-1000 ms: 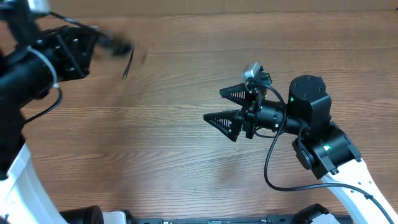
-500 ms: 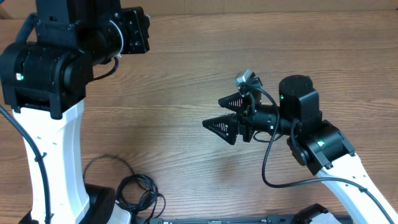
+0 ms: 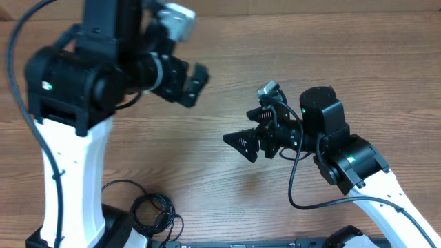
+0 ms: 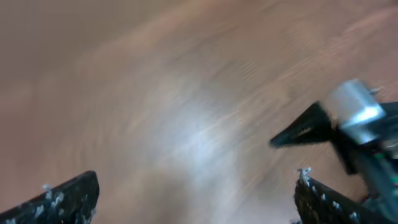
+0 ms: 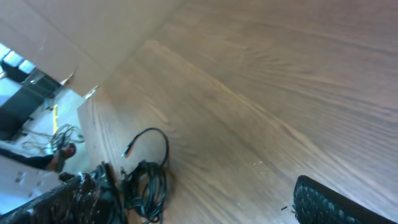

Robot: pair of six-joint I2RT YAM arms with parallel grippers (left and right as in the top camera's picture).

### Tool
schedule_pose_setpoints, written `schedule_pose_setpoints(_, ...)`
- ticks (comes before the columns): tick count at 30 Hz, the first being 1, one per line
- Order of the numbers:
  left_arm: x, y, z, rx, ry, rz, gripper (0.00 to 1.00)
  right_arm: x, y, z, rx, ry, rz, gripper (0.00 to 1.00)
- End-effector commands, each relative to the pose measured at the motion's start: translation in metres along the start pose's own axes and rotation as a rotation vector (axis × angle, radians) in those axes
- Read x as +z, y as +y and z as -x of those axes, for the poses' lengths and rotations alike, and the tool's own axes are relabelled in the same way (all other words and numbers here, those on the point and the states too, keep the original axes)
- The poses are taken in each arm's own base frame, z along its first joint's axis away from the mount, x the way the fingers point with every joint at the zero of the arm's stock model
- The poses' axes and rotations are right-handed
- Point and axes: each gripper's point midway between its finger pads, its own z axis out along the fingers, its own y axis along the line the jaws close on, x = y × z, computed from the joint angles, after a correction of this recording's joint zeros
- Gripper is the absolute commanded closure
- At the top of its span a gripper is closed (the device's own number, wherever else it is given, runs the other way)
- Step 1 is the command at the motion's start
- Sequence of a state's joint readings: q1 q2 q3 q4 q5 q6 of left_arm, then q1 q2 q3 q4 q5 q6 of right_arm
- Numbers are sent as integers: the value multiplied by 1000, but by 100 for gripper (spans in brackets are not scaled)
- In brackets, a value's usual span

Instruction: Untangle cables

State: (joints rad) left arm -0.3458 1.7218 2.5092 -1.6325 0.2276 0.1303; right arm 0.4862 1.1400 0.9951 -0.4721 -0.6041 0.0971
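The cables (image 3: pixel 150 210) lie as a small black coil with one loose loop at the table's front left, beside the left arm's base. The right wrist view shows the same cables (image 5: pixel 146 183), with a strand ending in a small plug (image 5: pixel 127 151). My left gripper (image 3: pixel 196 86) hovers over the back middle of the table, far from them. Its jaws are wide open over bare, blurred wood (image 4: pixel 196 196). My right gripper (image 3: pixel 238 126) is at mid-table pointing left, open and holding nothing (image 5: pixel 196 205).
The left arm's white column (image 3: pixel 65 186) and black base stand right beside the coil. The right gripper's finger (image 4: pixel 305 127) shows in the left wrist view. Beyond the table's left edge there is room clutter (image 5: pixel 37 124).
A second ago a blurred black cord hung from the left gripper at the far left. Now the cables lie at the front left, and the left gripper has swung towards the middle and opened.
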Motion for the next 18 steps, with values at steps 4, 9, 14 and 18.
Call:
schedule_pose_setpoints(4, -43, -3, 107, 82, -474, 123, 0, -3, 0, 11, -40, -29, -28, 0)
schedule_pose_setpoints(9, -93, 13, 170, -20, -807, 216, 0, -4, 1, 11, -41, -28, -29, 0)
schedule_pose_setpoints(14, -77, 33, 149, 17, -704, 357, 0, -4, -1, 13, -46, -38, -39, 0)
schedule_pose_setpoints(18, -56, 46, 111, 4, -625, 411, 0, -4, -7, 15, -46, -46, -73, 0)
